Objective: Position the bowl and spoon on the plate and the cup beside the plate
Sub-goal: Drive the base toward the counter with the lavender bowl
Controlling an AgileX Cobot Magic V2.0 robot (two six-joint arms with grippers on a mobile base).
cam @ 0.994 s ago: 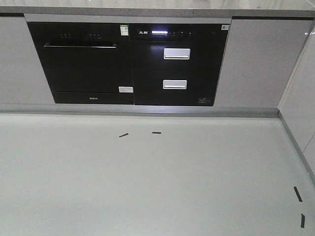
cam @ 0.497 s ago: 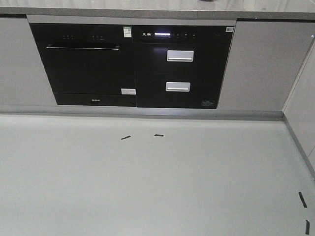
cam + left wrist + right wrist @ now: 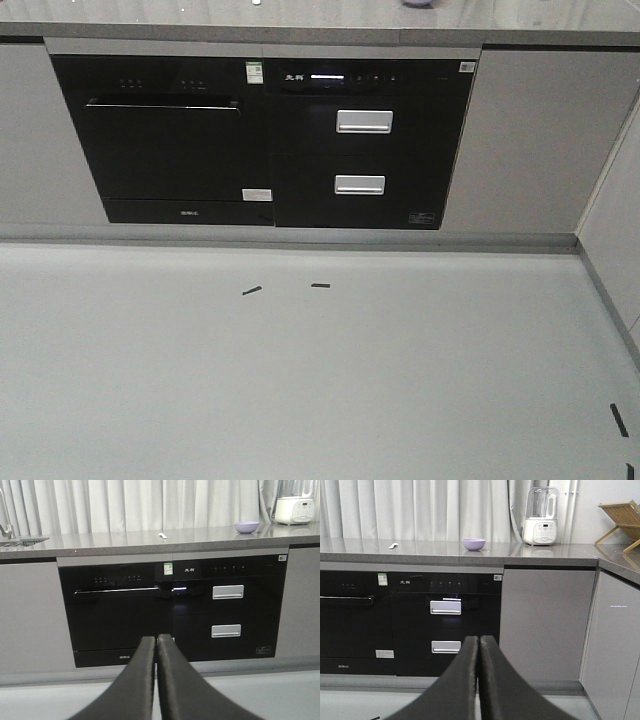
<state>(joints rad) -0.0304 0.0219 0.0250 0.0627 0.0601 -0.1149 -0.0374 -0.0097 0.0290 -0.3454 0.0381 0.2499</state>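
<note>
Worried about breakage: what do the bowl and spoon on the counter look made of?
The bowl looks like matte lavender plastic: even colour, no glassy shine, though ceramic is possible. The spoon is pale, likely plastic, but too small to tell.

A grey countertop (image 3: 420,555) tops two black built-in appliances (image 3: 170,150), white curtains (image 3: 125,505) hang behind, what looks like a blender (image 3: 540,525) stands near a wooden rack (image 3: 620,517), and black tape strips (image 3: 251,291) mark the floor (image 3: 300,400).
</note>
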